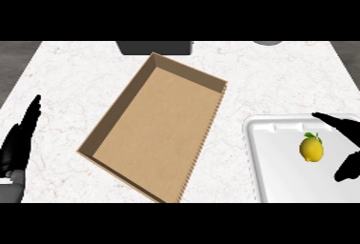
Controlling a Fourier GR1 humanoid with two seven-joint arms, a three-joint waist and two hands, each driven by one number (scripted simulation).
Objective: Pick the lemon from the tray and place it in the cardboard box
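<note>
- The right hand (pixel 346 147) hangs over the tray's far-right side, fingers and thumb spread wide apart with the lemon (pixel 311 148) just beside them, not yet touched.
- The lemon lies on the tray (pixel 275 157), toward its right half, stem and small green leaf pointing away from the robot.
- I'd guess it's light and stiff, with a waxy rind that could roll or slip; taking it across the plump middle, thumb against fingers, looks safest.
- The tray is white and shallow and holds only the lemon.
- Left of the tray, set at a slant, sits the cardboard box (pixel 158 133), open-topped with nothing in it.
- Well left of the tray, past the box, the left hand (pixel 20 138) rests at the counter's edge, fingers straight.
</note>
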